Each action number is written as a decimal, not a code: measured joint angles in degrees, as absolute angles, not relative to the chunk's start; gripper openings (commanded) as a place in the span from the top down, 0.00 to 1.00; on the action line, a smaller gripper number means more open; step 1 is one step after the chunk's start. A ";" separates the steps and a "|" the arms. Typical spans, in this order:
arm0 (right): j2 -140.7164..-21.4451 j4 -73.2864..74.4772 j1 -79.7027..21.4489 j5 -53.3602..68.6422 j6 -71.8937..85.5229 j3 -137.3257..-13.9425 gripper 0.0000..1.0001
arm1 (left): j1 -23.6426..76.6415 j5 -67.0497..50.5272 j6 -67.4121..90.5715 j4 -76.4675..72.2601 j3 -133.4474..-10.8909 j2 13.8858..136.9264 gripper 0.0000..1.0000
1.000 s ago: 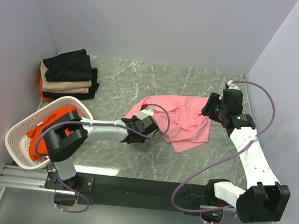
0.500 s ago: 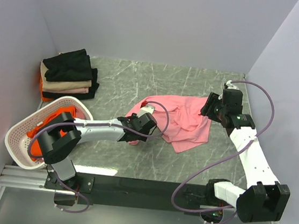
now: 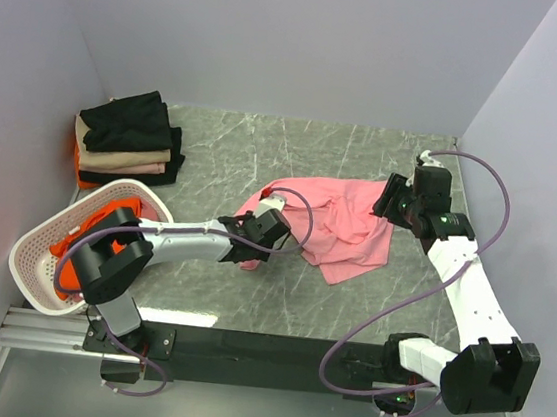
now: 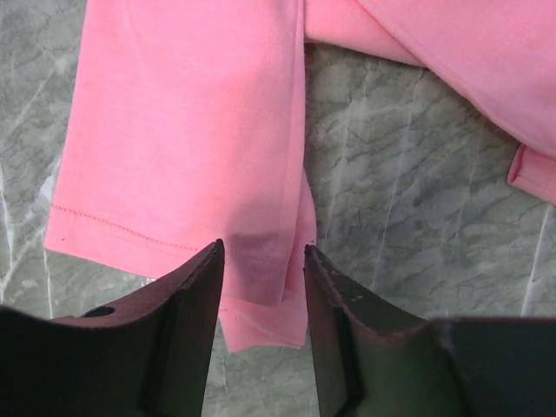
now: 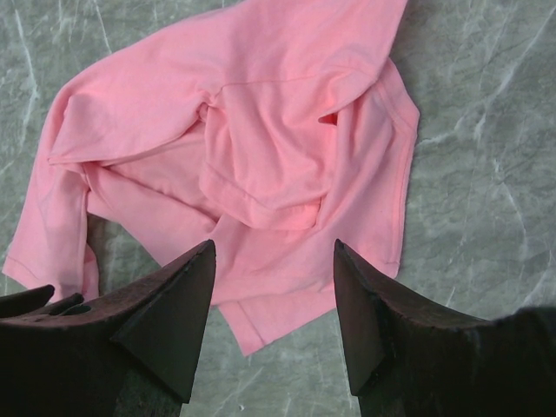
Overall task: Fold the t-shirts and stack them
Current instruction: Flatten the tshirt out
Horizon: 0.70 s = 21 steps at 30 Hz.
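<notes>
Grey marbled tabletop, plain pale walls on three sides. Far left: white perforated plastic basket, tilted, with a crumpled orange-red t-shirt inside. Behind it in the back-left corner: stack of folded t-shirts, black on top, beige under it, sliver of orange at the bottom. Centre: left gripper low at the left sleeve of the light pink short-sleeved t-shirt, fingers apart, doubled sleeve hem lying in the gap, not pinched as far as visible. Pink shirt unfolded and bunched, lying from mid-table to right of centre, body rumpled over itself. Right: right gripper hovering over the shirt's right side, fingers wide apart, nothing held, no contact. Probably the step of grabbing edges to flatten before folding; pink one barely begun, orange-red one not begun. Risks: closing on this hem likely catches two layers, so the sleeve lifts doubled instead of opening out. Biting too near the edge could let the thin cloth slip on the pull. Pulling left with the right side unheld would drag the whole shirt rather than spread it. A right-side grab into the bunched middle could lock the creases in.
</notes>
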<state>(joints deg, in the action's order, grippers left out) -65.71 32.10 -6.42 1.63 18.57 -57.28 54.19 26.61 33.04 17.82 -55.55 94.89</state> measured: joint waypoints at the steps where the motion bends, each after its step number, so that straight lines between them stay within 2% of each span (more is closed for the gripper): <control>1: -65.71 32.10 -6.42 1.63 18.57 -57.17 0.36 | 54.19 26.63 33.04 17.76 -55.51 95.02 0.56; 10: -65.76 32.12 -6.42 1.63 18.55 -56.97 0.36 | 54.19 26.61 33.01 17.85 -55.48 96.71 0.59; 14: -65.78 32.10 -6.42 1.63 18.55 -56.97 0.36 | 54.19 26.59 32.84 17.82 -55.46 97.12 0.73; 15: -65.78 32.10 -6.42 1.63 18.55 -56.97 0.36 | 54.19 26.61 32.75 17.80 -55.46 97.12 0.84; 18: -65.80 32.10 -6.42 1.63 18.55 -56.97 0.37 | 54.19 26.68 32.58 17.85 -55.46 97.12 0.99; 21: -65.80 32.12 -6.42 1.61 18.55 -56.97 0.37 | 54.19 26.85 32.47 17.93 -55.46 97.12 0.99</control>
<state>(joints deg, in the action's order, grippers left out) -65.80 32.12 -6.42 1.61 18.55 -56.97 54.19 26.85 32.47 17.93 -55.46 97.12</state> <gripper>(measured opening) 0.634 0.019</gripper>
